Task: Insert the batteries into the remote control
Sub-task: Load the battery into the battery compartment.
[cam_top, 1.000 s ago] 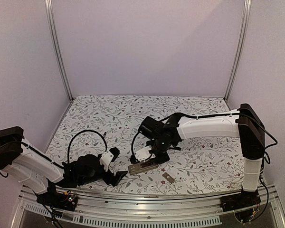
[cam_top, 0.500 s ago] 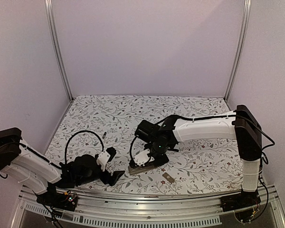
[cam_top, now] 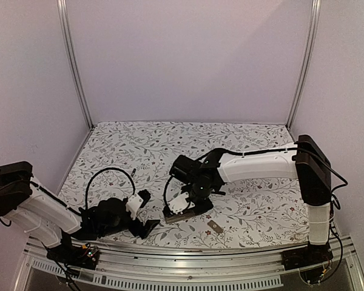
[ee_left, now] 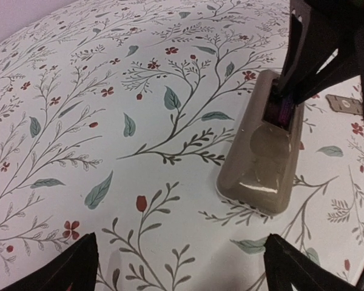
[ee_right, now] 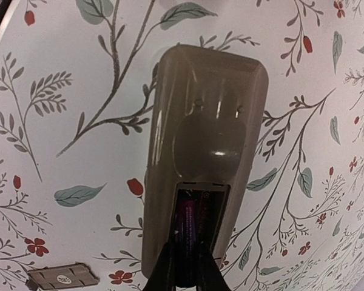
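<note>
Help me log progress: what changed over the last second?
The right tool swung left and down onto the remote control, a battery pinched over the recess. The left tool, open, and the grey cover stayed put.

The left arm lies low at the near left, its forearm stretched out to the right. Its pincer (cam_top: 147, 211) stands spread wide, fingers far apart. The right arm rises from its base, folds at the elbow and reaches across to the left with the wrist bent downward. Its pincer (ee_right: 185, 270) points down, fingers drawn almost together.
</note>
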Tool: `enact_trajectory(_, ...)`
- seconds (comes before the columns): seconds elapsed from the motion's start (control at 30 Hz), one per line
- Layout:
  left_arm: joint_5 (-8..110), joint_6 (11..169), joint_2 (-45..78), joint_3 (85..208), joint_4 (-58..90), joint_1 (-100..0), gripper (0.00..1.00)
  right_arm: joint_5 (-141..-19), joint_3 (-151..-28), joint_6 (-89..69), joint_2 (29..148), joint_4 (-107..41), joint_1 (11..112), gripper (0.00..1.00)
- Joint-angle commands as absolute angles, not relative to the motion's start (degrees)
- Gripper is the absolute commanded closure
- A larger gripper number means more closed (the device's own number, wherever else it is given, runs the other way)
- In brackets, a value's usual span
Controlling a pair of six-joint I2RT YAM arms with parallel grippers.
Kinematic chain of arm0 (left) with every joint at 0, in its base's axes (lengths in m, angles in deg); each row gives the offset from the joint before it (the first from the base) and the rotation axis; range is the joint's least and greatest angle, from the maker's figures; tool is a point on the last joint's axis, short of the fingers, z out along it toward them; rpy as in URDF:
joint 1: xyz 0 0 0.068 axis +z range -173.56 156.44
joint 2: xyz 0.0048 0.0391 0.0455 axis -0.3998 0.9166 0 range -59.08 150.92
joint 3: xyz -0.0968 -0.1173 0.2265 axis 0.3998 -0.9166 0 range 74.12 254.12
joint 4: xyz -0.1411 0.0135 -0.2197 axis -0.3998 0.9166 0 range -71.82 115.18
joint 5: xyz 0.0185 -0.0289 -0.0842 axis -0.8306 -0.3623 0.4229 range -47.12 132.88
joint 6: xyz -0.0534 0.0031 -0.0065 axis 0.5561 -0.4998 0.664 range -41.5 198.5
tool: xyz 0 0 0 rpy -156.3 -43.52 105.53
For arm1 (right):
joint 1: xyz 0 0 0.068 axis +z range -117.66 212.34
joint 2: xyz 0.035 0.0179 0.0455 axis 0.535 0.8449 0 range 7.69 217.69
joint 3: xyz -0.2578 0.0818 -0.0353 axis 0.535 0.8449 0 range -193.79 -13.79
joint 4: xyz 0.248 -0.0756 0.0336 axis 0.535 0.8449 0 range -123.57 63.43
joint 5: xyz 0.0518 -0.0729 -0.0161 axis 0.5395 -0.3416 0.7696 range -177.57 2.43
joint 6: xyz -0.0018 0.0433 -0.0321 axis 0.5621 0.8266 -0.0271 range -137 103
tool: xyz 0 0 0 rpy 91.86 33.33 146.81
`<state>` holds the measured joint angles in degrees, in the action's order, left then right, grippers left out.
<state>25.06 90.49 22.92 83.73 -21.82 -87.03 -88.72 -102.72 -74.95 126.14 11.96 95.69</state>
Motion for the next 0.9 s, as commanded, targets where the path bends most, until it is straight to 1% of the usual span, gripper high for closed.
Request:
enact_trajectory(0.0,25.82,89.37,23.72,84.82,-22.42,-86.35,0.05,-83.80,-103.68,-75.69,127.52,11.52,96.33,1.00)
enact_trajectory(0.17,26.12,89.14,23.76,85.11,-22.42,-86.41,0.05,-80.13,-103.14,-74.11,127.55,9.45,96.37,1.00)
enact_trajectory(0.4,27.42,87.65,24.06,85.99,-21.84,-86.37,0.05,-78.57,-102.46,-71.17,128.09,8.37,95.99,0.98)
enact_trajectory(0.6,28.52,86.58,25.02,87.11,-21.72,-86.39,0.05,-79.51,-101.12,-70.53,127.25,8.71,95.89,0.98)
enact_trajectory(0.7,29.13,85.38,25.49,87.58,-21.92,-86.36,0.05,-79.26,-101.37,-70.44,127.13,8.97,95.89,0.95)
enact_trajectory(0.87,33.48,80.62,27.88,88.64,-23.60,-86.39,0.06,-77.33,-101.25,-68.69,127.73,8.17,95.80,0.88)
